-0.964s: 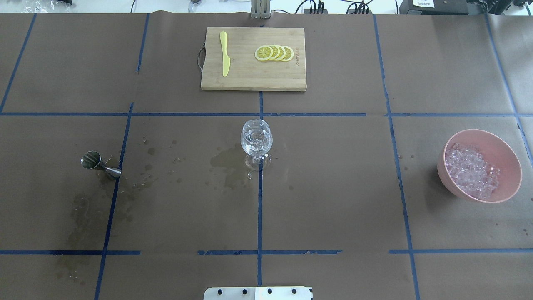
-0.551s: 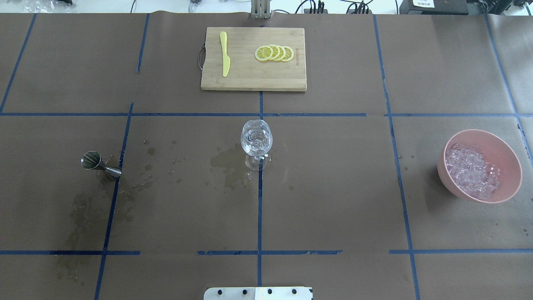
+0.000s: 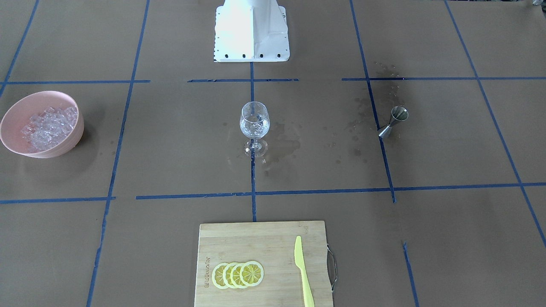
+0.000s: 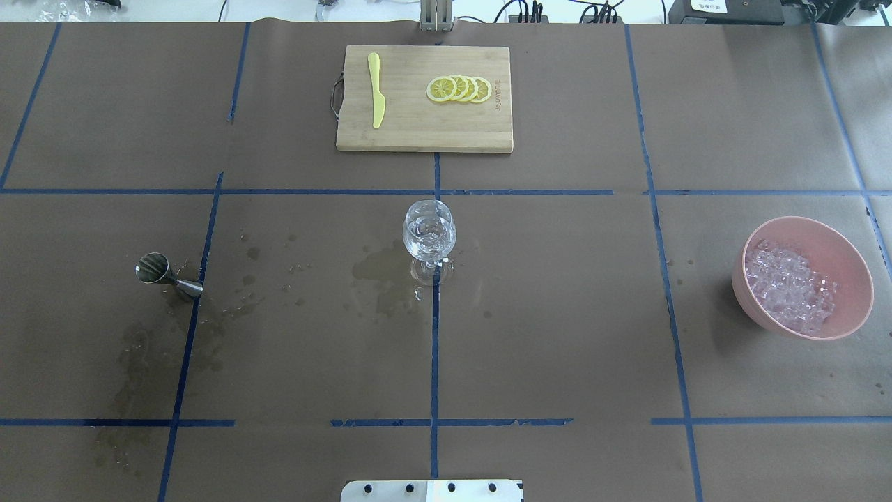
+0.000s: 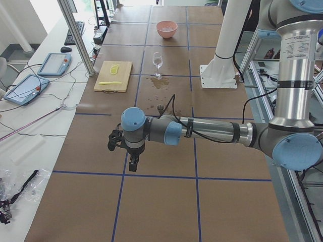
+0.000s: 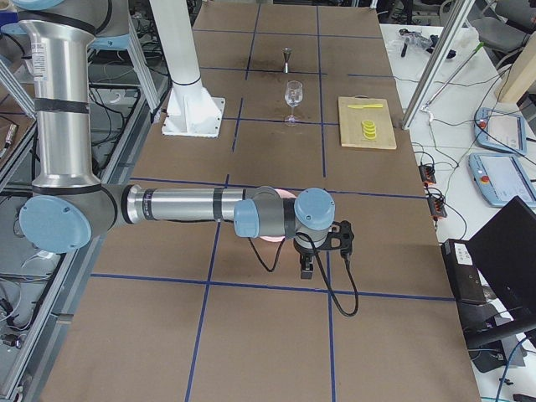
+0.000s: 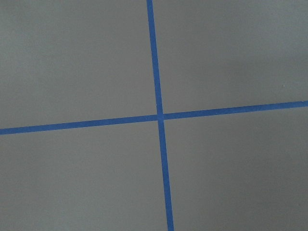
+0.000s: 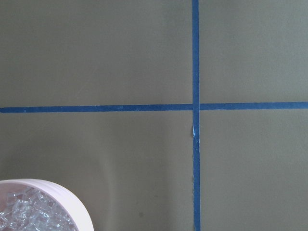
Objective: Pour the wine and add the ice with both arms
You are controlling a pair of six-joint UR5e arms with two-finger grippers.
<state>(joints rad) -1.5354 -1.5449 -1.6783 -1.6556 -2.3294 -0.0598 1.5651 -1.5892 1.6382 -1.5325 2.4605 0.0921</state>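
Steel jigger [image 4: 162, 272] left of centre, glass [image 4: 429, 233] mid-frame: we'd grip the jigger low and tip slowly over the rim. Whether the left gripper [image 5: 132, 166] and right gripper [image 6: 306, 270] have open jaws, we cannot tell.

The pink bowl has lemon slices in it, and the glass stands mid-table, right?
No, the pink bowl holds ice cubes; the overhead view shows the lemon slices on the cutting board. The glass does stand mid-table.

Brown-paper table [image 4: 557, 314] with a blue tape grid. On it: stemmed glass [image 4: 429, 233] upright mid-table, jigger [image 4: 167, 273] robot's left, pink bowl [image 4: 860, 293] right, cutting board [image 4: 424, 129] far side, wet stains [image 4: 380, 272] beside the glass.
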